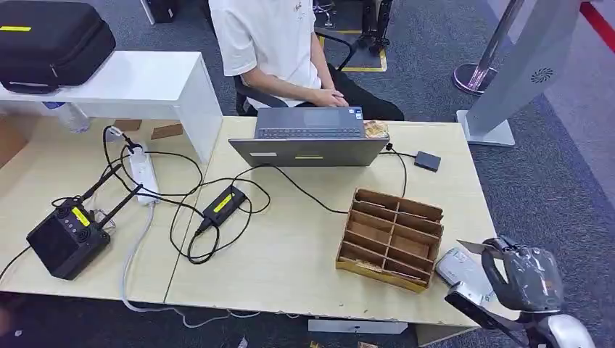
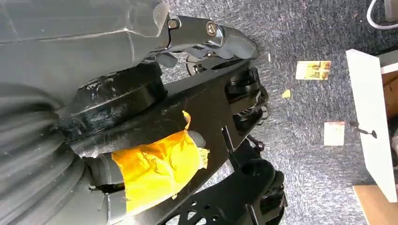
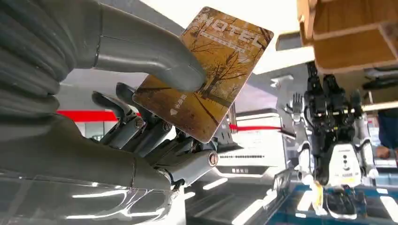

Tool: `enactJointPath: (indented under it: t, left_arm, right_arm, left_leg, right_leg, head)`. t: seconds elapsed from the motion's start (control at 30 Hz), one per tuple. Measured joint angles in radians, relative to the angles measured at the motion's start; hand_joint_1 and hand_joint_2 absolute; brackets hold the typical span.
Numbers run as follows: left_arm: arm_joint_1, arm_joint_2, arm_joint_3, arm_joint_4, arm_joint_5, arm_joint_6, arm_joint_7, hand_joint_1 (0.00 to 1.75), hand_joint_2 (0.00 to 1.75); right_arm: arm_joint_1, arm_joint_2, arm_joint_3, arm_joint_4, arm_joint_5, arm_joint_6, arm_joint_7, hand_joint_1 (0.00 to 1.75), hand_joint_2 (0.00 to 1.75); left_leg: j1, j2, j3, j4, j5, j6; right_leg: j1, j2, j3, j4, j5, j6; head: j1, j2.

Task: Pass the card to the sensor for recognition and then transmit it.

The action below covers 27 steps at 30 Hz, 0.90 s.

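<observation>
A: Head view. Your right hand (image 1: 508, 279) sits low at the table's (image 1: 304, 275) near right corner, just past the cardboard organiser (image 1: 391, 238). Note a pale flat device (image 1: 455, 265) beside that organiser, close to the hand — I judge it the sensor, though it is too small to confirm. The card itself I can't make out here.

B: Room to move?

A: The organiser's wall stands between the hand and the middle of the table, so you'd best stay on the corner side. A laptop (image 1: 312, 139) and a seated person (image 1: 279, 51) are at the far edge, well apart. Cables (image 1: 217, 210) lie to the left, clear of your path.

B: Left wrist view?

A: Left hand (image 2: 206, 42) hangs over grey carpet (image 2: 309, 122) with nothing visibly in it; whether the fingers are spread or curled, I cannot tell. A stray card (image 2: 313, 70) lies on the floor — not yours.

B: Right wrist view?

A: The motel card (image 3: 204, 72) is pinched between thumb (image 3: 141, 51) and the darker fingers (image 3: 141, 131) behind it. The grip sits midway along one long edge, leaving most of the face bare — likely so the sensor can read it. The organiser's edge is just beside the card's free side; mind that when you present it.
</observation>
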Motion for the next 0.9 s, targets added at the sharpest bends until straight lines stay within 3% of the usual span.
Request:
enactJointPath:
  t: [0.9]
  left_arm:
    - [0.000,0.000,0.000,0.000,0.009,0.000,0.010,0.00,1.75]
  right_arm:
    - [0.023,0.053,0.042,0.116,-0.001,-0.021,0.011,1.75,1.75]
  left_leg:
    - [0.000,0.000,0.000,0.000,0.000,0.000]
  right_leg:
    - [0.000,0.000,0.000,0.000,0.000,0.000]
  head:
    - [0.000,0.000]
